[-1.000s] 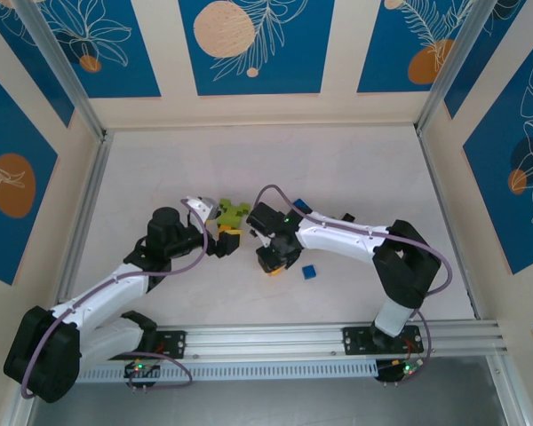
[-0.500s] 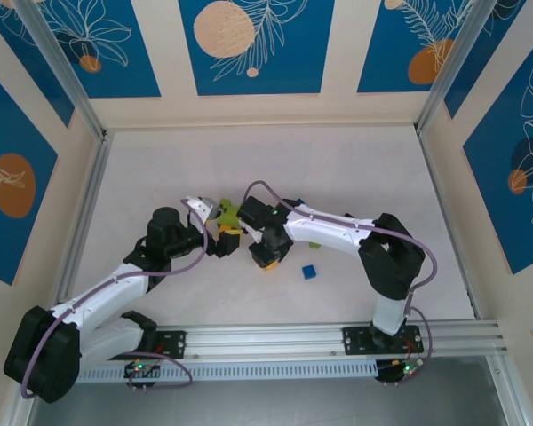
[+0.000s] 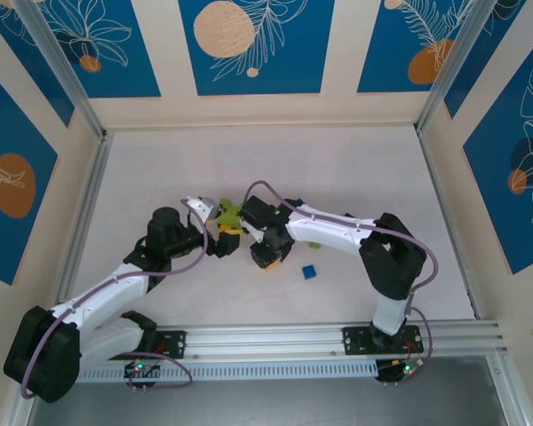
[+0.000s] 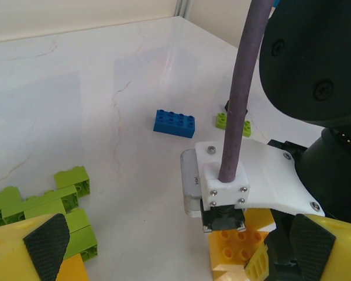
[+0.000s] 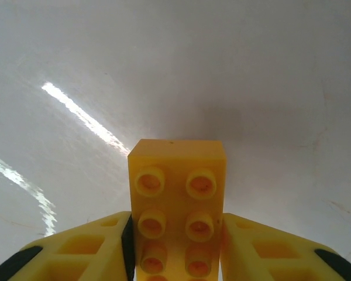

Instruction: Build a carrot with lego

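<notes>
Swung left to the middle of the counter (image 3: 355, 177), the right end effector (image 5: 175, 222) flanks a likely light, stiff, slippery orange brick (image 5: 176, 175) by its long sides, grip unclear; the left end effector (image 4: 178, 240) gapes open beside green bricks (image 4: 58, 199).

White marble-look worktop (image 3: 338, 169) inside a walled booth.
Surface is pale w/ faint grey veins and a few bright glare streaks seen close up. Cream walls on 3 sides carry blue rectangular panels (image 3: 253, 44) w/ pale orange discs (image 3: 224, 28) & white leaf line-art. Silver aluminium posts (image 3: 65, 75) slant up at back-L & back-R corners. Along the near edge runs a silver aluminium rail (image 3: 275, 335), w/ a white slotted strip (image 3: 275, 368) just below it.
</notes>
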{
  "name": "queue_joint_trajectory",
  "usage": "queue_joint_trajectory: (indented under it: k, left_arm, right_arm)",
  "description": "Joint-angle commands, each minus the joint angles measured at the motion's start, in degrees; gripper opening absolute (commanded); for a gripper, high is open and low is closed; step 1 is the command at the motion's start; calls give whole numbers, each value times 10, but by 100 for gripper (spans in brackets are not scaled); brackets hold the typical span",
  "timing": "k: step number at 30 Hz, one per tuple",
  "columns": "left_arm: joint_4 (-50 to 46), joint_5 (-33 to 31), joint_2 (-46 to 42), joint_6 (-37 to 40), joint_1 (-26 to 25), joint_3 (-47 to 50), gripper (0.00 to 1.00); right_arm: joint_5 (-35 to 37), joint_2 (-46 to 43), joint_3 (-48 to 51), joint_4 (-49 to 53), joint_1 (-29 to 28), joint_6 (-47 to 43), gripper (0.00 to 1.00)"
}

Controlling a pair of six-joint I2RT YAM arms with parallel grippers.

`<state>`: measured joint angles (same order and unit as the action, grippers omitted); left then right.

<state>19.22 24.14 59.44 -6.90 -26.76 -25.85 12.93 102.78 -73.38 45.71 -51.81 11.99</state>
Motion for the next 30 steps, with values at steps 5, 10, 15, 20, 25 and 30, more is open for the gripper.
queue_joint_trajectory:
  k: [5, 10, 15, 20, 25, 30]
  left_arm:
    - [11, 15, -1, 10, 1, -16, 99]
    - [12, 17, -1, 10, 1, -17, 99]
    - [13, 16, -4, 9, 1, -15, 99]
    - [13, 16, -4, 8, 1, -15, 99]
    - [10, 15, -6, 10, 1, -16, 100]
    - [11, 15, -5, 10, 1, -16, 99]
  right_arm:
    - [-6, -65, 14, 22, 10, -4, 58]
    - [-18, -109, 7, 31, 16, -7, 68]
    - [1, -131, -4, 38, 59, -18, 70]
    - [15, -71, -35, 29, 158, -70, 72]
    - [9, 37, -86, 11, 232, -132, 74]
    - [-16, 114, -138, 3, 276, -157, 74]
